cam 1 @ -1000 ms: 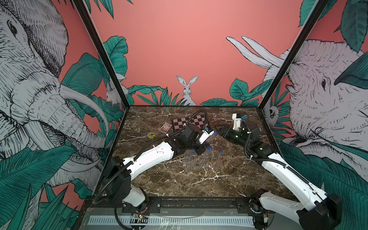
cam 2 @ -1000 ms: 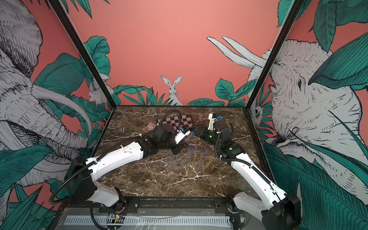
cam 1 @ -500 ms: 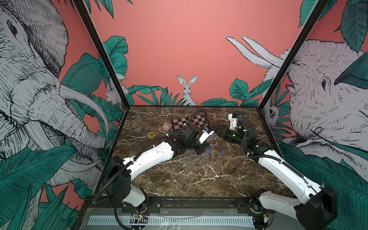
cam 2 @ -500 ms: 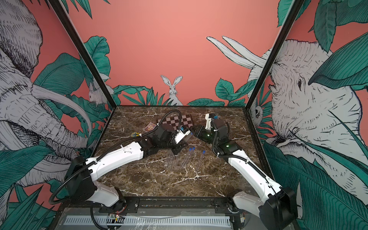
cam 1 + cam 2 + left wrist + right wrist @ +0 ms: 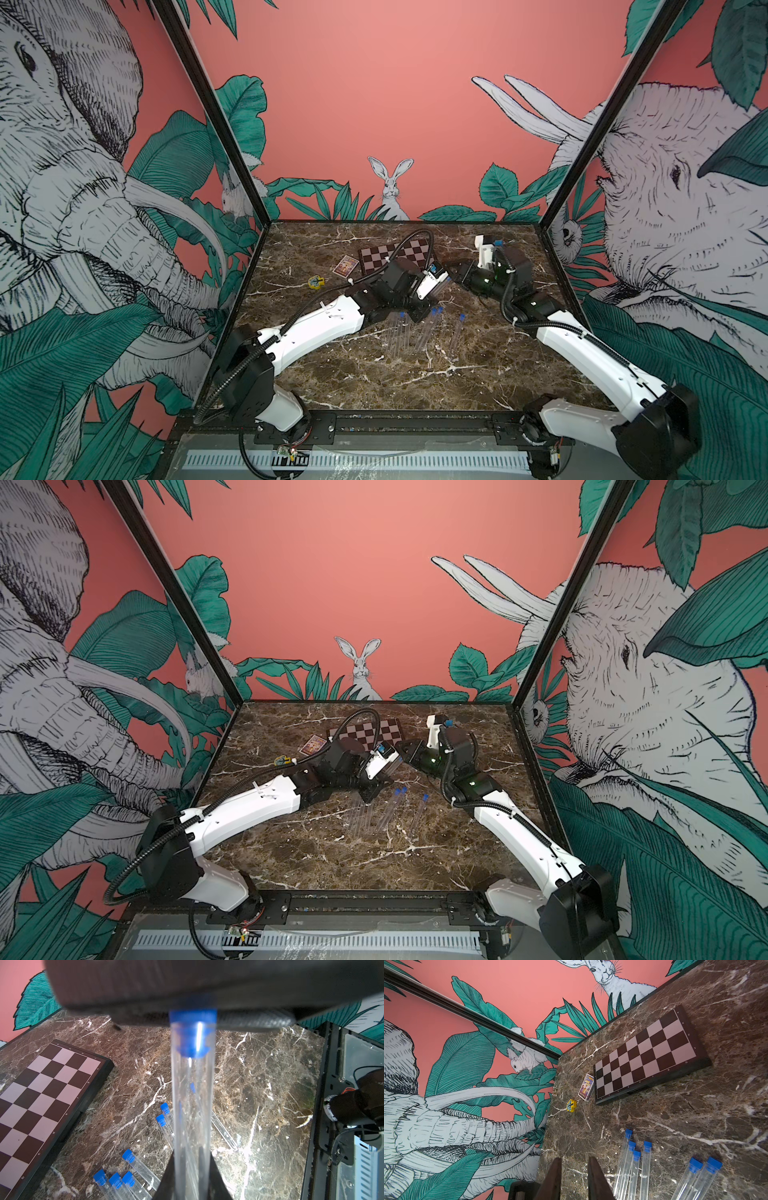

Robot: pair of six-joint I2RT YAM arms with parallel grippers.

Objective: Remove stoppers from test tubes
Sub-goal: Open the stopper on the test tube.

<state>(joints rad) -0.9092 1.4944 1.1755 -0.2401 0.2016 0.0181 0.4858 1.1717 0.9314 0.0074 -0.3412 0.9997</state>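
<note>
My left gripper (image 5: 192, 1157) is shut on a clear test tube (image 5: 192, 1105) that points away from its camera. A blue stopper (image 5: 193, 1022) plugs the tube's far end. That end sits right against the dark fingers of my right gripper (image 5: 455, 272), which partly cover the cap. In the right wrist view the right gripper (image 5: 574, 1159) shows a narrow gap with only marble between its fingers. Several more stoppered test tubes (image 5: 428, 328) lie on the table below both grippers, also visible in the right wrist view as a tight group (image 5: 633, 1159) and a pair (image 5: 699, 1174).
A chessboard (image 5: 395, 257) lies at the back of the marble table (image 5: 374, 374), with a small card box (image 5: 345, 266) and a yellow-and-blue toy (image 5: 316, 282) to its left. Patterned walls close in the sides and back.
My right gripper has moved left up to the stoppered end of the held tube, and its jaws have narrowed. The left arm has stayed put.
</note>
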